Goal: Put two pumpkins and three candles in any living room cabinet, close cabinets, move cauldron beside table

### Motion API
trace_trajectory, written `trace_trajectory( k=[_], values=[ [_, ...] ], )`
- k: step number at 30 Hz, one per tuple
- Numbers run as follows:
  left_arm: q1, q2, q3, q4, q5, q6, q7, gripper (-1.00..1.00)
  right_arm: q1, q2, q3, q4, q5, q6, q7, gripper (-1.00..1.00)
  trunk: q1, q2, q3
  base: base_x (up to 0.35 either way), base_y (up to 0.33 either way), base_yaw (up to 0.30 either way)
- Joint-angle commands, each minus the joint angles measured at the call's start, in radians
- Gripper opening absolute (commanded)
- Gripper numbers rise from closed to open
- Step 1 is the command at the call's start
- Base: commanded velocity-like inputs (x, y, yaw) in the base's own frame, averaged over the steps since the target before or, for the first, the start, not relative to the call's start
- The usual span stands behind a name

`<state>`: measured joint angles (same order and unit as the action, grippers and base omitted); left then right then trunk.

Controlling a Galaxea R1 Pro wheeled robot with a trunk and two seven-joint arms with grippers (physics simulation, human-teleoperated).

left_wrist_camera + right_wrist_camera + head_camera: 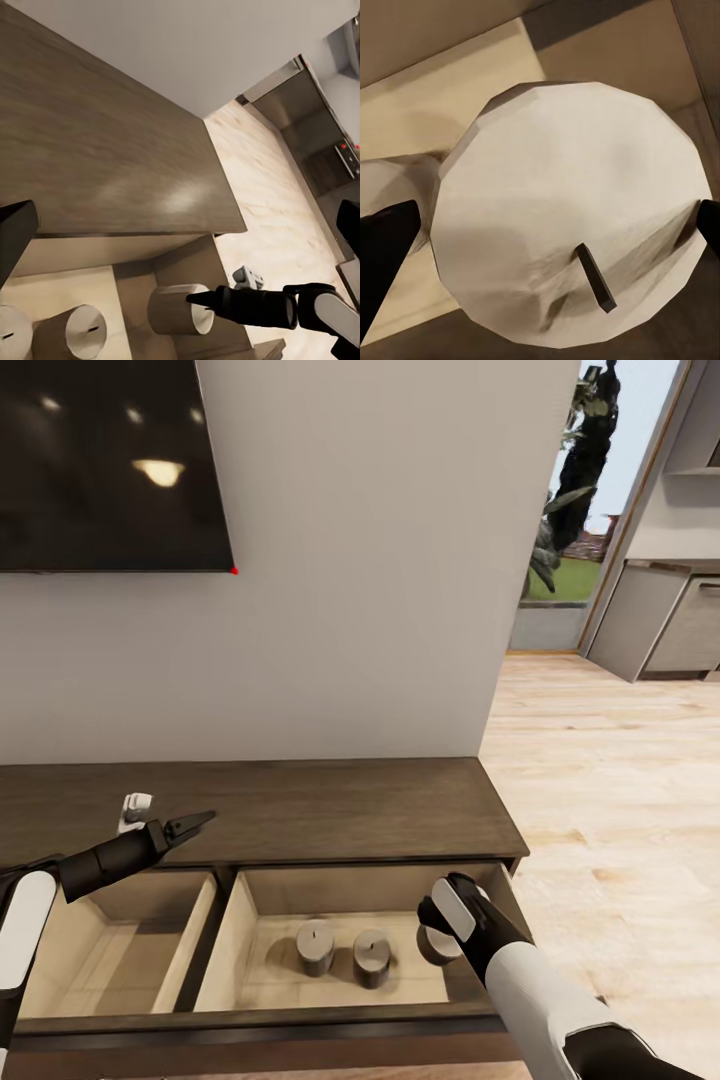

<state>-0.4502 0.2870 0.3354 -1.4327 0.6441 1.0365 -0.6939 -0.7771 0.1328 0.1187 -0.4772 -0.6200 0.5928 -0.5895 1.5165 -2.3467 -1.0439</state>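
Observation:
The dark brown cabinet (300, 810) stands against the wall with two drawers pulled out. Two grey candles (315, 946) (371, 957) stand upright in the right drawer (235, 950). A third candle (436, 948) is tilted at that drawer's right end, and my right gripper (440, 938) is shut on it. In the right wrist view its pale top and wick (570, 225) sit between my fingertips (386, 251). My left gripper (198, 823) hovers open over the cabinet top. The pumpkins and the cauldron are out of view.
The left drawer (110, 950) holds nothing. The small white object (135, 807) beside my left gripper is part of that arm. A black TV (100, 460) hangs on the wall above. Wooden floor (620, 810) runs right toward grey kitchen units (680, 625).

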Motion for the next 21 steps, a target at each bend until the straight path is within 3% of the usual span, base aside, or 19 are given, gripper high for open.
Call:
trace_trajectory(
  k=[1, 21],
  values=[
    [-0.001, 0.0, 0.006, 0.0, -0.003, 0.004, -0.007, 1.0, -0.001, -0.001, 0.007, 0.003, -0.01, 0.001, -0.009, -1.0, 0.004, -0.008, -0.004, 0.0, 0.0, 0.0],
    [0.001, 0.0, 0.014, -0.006, -0.003, 0.004, -0.007, 1.0, -0.002, 0.001, 0.007, 0.014, -0.007, -0.002, -0.008, -1.0, 0.08, -0.148, -0.067, 0.0, 0.0, 0.0]
  ],
)
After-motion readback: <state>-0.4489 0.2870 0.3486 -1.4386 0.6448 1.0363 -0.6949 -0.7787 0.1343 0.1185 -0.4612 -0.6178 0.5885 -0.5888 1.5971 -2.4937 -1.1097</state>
